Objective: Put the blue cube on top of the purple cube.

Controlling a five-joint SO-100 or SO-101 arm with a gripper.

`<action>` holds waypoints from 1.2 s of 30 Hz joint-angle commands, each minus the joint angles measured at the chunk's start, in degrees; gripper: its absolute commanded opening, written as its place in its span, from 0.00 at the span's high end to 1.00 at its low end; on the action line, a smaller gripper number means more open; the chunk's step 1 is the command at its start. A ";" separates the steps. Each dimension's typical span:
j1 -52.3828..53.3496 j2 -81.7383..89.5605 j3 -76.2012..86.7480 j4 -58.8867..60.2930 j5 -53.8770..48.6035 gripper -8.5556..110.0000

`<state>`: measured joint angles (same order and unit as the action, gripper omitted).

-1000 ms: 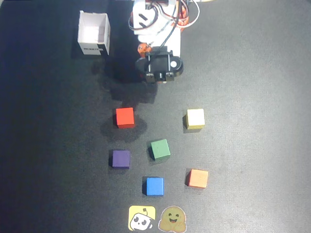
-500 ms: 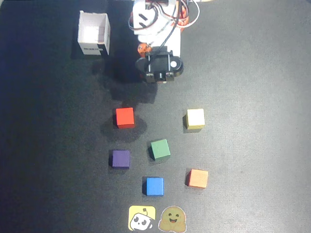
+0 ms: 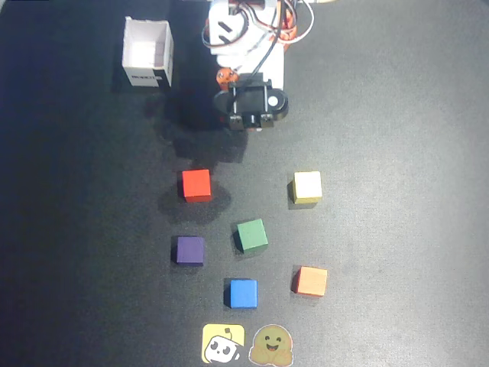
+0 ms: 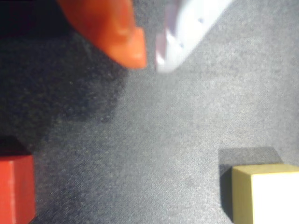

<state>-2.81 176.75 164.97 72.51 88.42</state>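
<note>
The blue cube (image 3: 244, 293) is judged light, rigid and matte — it is best gripped across two opposite flat faces. It lies near the counter's (image 3: 412, 138) bottom edge in the overhead view, right of the purple cube (image 3: 190, 250). The fingers (image 4: 150, 63) — nearly closed, empty — are held well apart from it.

Overhead view: six cubes lie apart below the arm (image 3: 246, 69), with an open box (image 3: 147, 52) at the arm's left. The purple cube (image 3: 190, 250) sits above-left of the blue cube (image 3: 244, 293); two stickers (image 3: 246, 344) lie lowest.
</note>
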 commanded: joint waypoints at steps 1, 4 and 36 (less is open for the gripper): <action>0.18 0.44 -0.35 0.09 0.44 0.92; 0.18 0.44 -0.35 0.09 0.44 0.92; -0.53 -19.78 -13.18 -7.65 -1.41 0.81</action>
<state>-3.16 166.55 159.17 67.41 87.36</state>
